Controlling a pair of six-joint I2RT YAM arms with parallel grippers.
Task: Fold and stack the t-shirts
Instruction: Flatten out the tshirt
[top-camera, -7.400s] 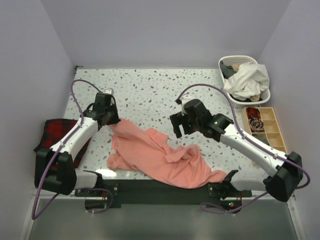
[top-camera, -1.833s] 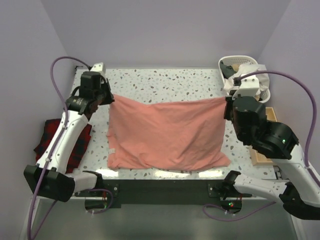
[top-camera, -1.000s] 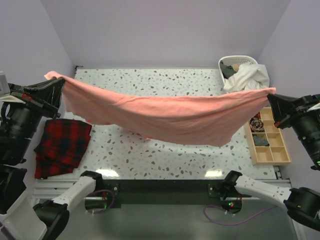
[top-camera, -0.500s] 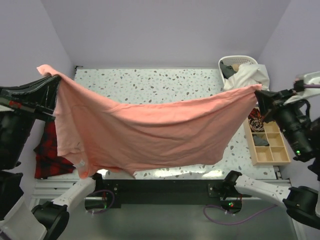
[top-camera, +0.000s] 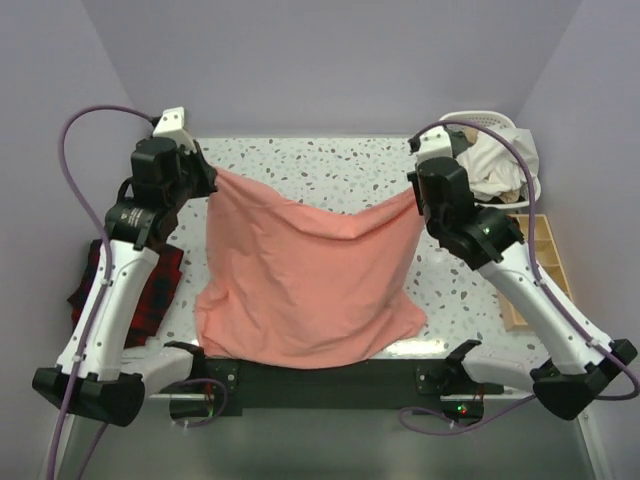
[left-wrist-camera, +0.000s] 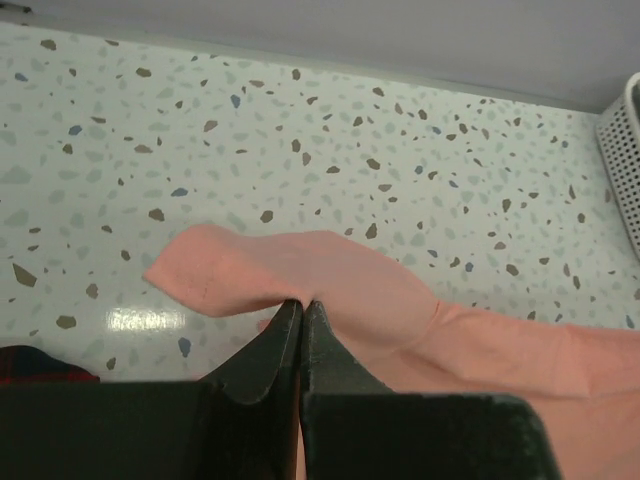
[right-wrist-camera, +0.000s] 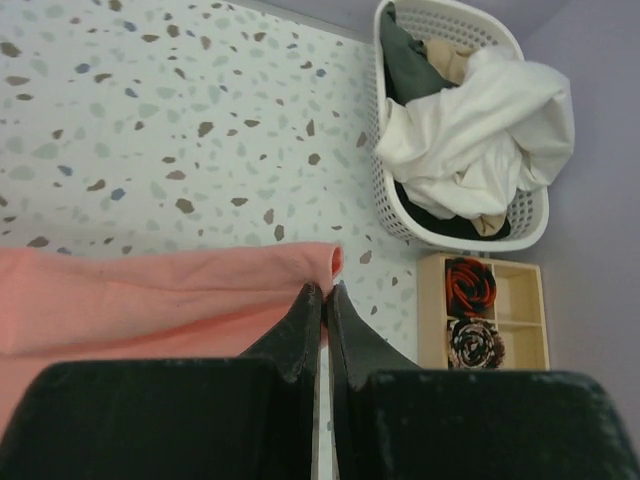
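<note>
Both jaws clamp the t-shirt's (top-camera: 305, 270) top corners; it has dropped, hem now touching table (top-camera: 320, 165).

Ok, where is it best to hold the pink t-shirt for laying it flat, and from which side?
Probably the two far corners, each hand from its own side. The left hand and right hand are shut on the t-shirt there, so the far edge hangs between them and the rest drapes toward the near side.

The left arm (top-camera: 118, 290) and right arm (top-camera: 538, 298) stand raised, reaching forward. The left hand (left-wrist-camera: 301, 303) and right hand (right-wrist-camera: 324, 290) each pinch tight on a t-shirt (top-camera: 300, 280) corner.
</note>
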